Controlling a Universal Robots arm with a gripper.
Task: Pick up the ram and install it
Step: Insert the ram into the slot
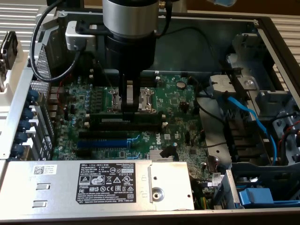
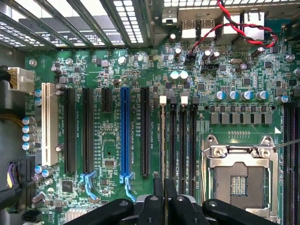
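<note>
The ram (image 2: 162, 140) shows edge-on in the wrist view as a thin green strip running along the outermost black memory slot. In the exterior view the ram (image 1: 110, 116) stands on edge across the green motherboard (image 1: 178, 101), low at the memory slots. My gripper (image 1: 129, 108) reaches straight down from above onto its middle. The black fingers (image 2: 158, 197) sit close together with the stick's edge between them, so my gripper (image 2: 164, 190) is shut on the ram. Whether the stick is seated in the slot cannot be told.
Other black memory slots (image 2: 183, 140) lie beside the ram, then the open metal CPU socket (image 2: 239, 180). A blue expansion slot (image 2: 124, 136) and black ones lie on the other side. A labelled power supply (image 1: 105, 185), a blue cable (image 1: 253, 122) and the case walls ring the board.
</note>
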